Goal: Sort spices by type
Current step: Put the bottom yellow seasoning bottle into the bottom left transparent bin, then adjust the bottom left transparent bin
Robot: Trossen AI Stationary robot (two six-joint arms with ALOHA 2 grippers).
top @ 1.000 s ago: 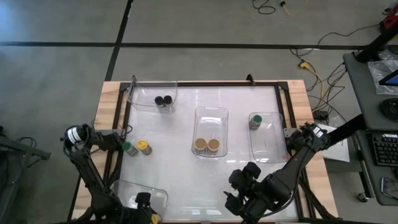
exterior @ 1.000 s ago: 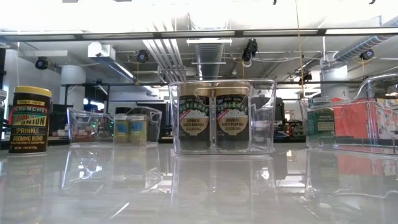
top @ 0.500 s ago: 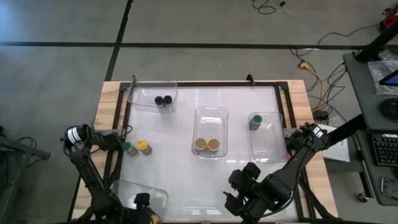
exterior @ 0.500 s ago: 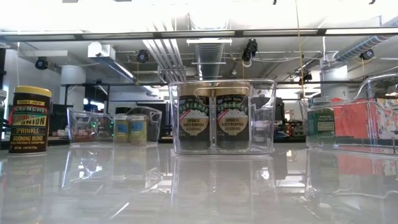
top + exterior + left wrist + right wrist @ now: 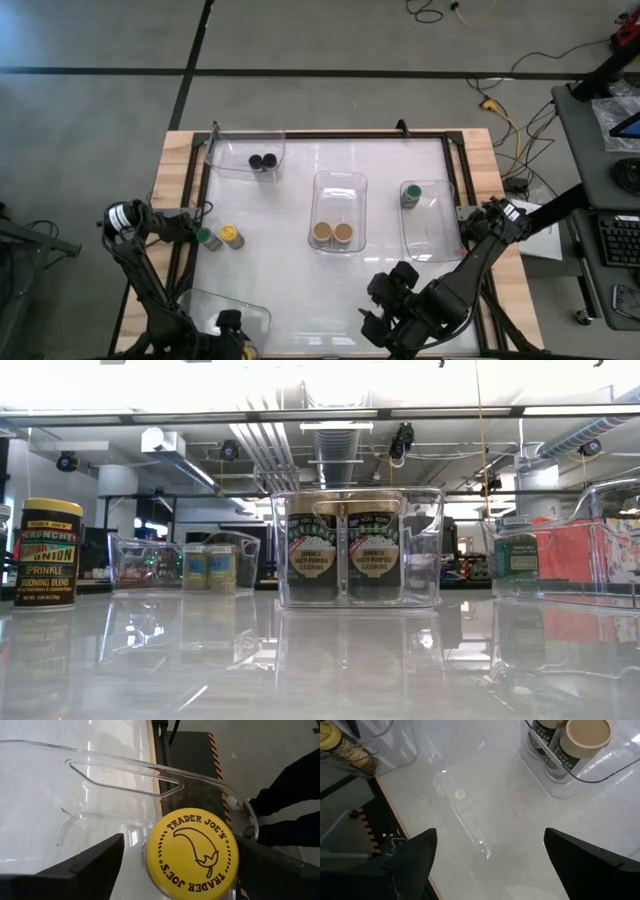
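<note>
Spice jars sit about a glossy white table [image 5: 290, 270] framed in wood, on a grey concrete floor; from table height, ceiling ducts show behind. The left wrist view shows a yellow-lidded jar [image 5: 190, 854], reading "TRADER JOE'S", inside the near-left bin [image 5: 150, 780], between the left gripper's [image 5: 172, 870] wide-spread fingers, gripping nothing. Tan-lidded jars [image 5: 332, 233] stand in the centre bin. The right gripper [image 5: 490, 870] hangs open, empty.

Two dark jointed arms, white-banded left arm [image 5: 122, 216], black wedge fingers [image 5: 410, 855]
</note>
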